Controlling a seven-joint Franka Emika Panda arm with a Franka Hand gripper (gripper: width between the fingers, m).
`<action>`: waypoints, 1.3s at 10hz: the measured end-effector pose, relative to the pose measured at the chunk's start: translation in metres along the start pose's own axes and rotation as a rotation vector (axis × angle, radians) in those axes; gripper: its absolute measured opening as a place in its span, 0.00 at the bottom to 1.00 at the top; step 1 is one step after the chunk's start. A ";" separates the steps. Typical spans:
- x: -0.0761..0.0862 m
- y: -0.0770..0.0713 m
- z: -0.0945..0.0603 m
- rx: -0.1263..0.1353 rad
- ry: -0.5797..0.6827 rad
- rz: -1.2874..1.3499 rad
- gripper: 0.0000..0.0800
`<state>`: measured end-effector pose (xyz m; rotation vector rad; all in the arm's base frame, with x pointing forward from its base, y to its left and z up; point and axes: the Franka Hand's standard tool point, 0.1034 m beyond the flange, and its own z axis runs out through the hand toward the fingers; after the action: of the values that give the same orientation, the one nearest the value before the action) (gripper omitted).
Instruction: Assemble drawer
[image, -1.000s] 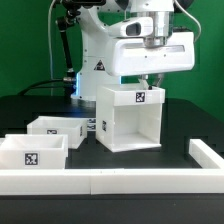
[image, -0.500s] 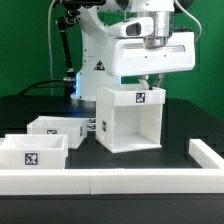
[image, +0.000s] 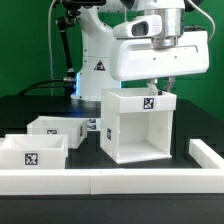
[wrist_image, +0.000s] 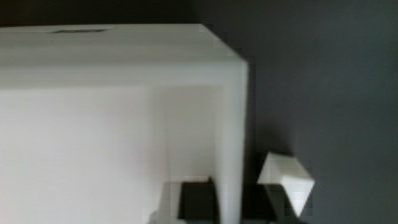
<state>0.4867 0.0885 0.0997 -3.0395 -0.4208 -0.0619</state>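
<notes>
The tall white housing of the drawer stands on the black table, open side toward the camera, with a tag on its top front edge. My gripper comes down from above onto its top at the exterior view's right. In the wrist view the housing fills most of the picture. My gripper has one finger on each side of its thin side wall and is shut on it. Two shallow white trays lie at the exterior view's left, apart from the housing.
A long low white rail runs along the front edge and turns up at the exterior view's right. The robot's white base stands behind the housing. A small tagged piece shows between the trays and the housing.
The gripper and the housing have shifted together toward the exterior view's right and slightly nearer the camera. The trays have not moved.
</notes>
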 end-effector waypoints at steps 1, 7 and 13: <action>0.006 0.004 0.000 -0.002 0.013 0.003 0.05; 0.026 0.003 0.001 0.003 0.036 0.113 0.05; 0.066 0.007 -0.001 0.012 0.075 0.143 0.05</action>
<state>0.5521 0.0992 0.1038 -3.0332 -0.1966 -0.1643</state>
